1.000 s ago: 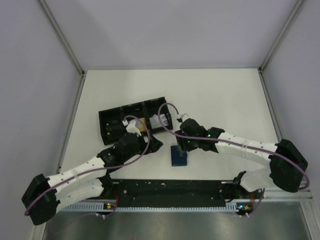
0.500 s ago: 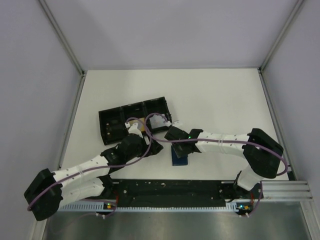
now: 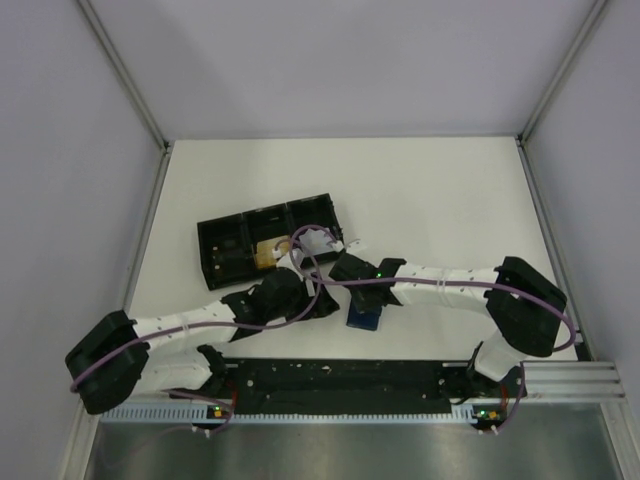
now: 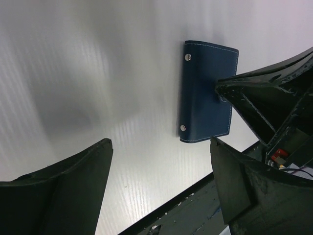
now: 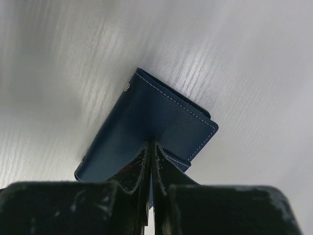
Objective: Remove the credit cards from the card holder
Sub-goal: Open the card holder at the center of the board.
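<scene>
The dark-blue card holder (image 3: 363,319) lies folded flat on the white table near the front edge. It also shows in the left wrist view (image 4: 203,98) and the right wrist view (image 5: 142,127). My right gripper (image 3: 357,299) is shut, its tips (image 5: 151,145) pressed together on the holder's upper face by the snap tab (image 5: 182,160). My left gripper (image 3: 322,303) hangs open just left of the holder, with bare table and the holder's edge in view between its fingertips (image 4: 159,183). An orange-tan credit card (image 3: 264,255) lies in the middle compartment of the tray.
A black three-compartment tray (image 3: 222,262) stands behind the left arm. A dark rail (image 3: 340,376) runs along the table's front edge, close to the holder. Purple cables (image 3: 300,262) loop above both wrists. Grey walls enclose the table.
My right gripper has shut and settled onto the card holder. My left arm has swung right and forward toward the holder, uncovering the tray's middle compartment.
</scene>
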Tool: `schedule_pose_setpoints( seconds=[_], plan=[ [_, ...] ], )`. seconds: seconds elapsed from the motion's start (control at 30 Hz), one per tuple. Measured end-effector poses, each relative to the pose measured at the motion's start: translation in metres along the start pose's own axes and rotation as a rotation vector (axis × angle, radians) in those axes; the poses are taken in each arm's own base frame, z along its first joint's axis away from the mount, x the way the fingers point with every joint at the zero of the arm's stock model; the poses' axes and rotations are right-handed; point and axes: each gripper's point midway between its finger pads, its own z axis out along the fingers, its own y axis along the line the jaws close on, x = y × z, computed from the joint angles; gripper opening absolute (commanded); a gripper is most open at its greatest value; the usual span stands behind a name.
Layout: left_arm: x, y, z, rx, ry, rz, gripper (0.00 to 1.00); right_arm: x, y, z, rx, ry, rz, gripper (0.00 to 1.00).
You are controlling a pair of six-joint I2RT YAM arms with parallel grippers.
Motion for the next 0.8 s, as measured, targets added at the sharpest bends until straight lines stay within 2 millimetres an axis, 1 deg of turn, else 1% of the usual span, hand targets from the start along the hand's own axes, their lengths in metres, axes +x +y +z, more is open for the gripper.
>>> schedule_pose_setpoints(
  seconds=[0.13, 0.23, 0.27, 0.37, 0.4, 0.43, 0.5, 0.63, 0.8],
  plan=[
    [0.005, -0.009, 0.007, 0.024, 0.031, -0.008, 0.85, -0.001, 0.000, -0.002, -0.006, -0.007, -0.003, 0.00],
    [0.009, -0.013, 0.012, 0.033, 0.056, -0.016, 0.85, -0.006, 0.001, -0.009, -0.033, -0.041, 0.009, 0.00],
    [0.010, -0.014, 0.013, 0.035, 0.061, -0.017, 0.84, -0.007, 0.000, -0.013, -0.041, -0.054, 0.015, 0.05],
    [0.011, -0.017, 0.017, 0.037, 0.075, -0.020, 0.84, -0.014, -0.001, -0.024, -0.065, -0.092, 0.034, 0.37],
    [0.011, -0.018, 0.018, 0.040, 0.076, -0.021, 0.84, -0.017, -0.001, -0.027, -0.073, -0.104, 0.039, 0.45],
    [0.011, -0.019, 0.018, 0.044, 0.076, -0.022, 0.84, -0.018, -0.001, -0.030, -0.078, -0.112, 0.043, 0.51],
    [0.011, -0.020, 0.018, 0.046, 0.075, -0.024, 0.84, -0.018, -0.002, -0.032, -0.078, -0.112, 0.048, 0.58],
    [0.005, -0.023, 0.015, 0.049, 0.043, -0.029, 0.84, -0.007, -0.008, -0.031, -0.049, -0.067, 0.050, 0.59],
    [-0.010, -0.026, 0.002, 0.074, -0.043, -0.036, 0.84, 0.010, -0.013, -0.023, 0.000, 0.007, 0.055, 0.55]
  ],
)
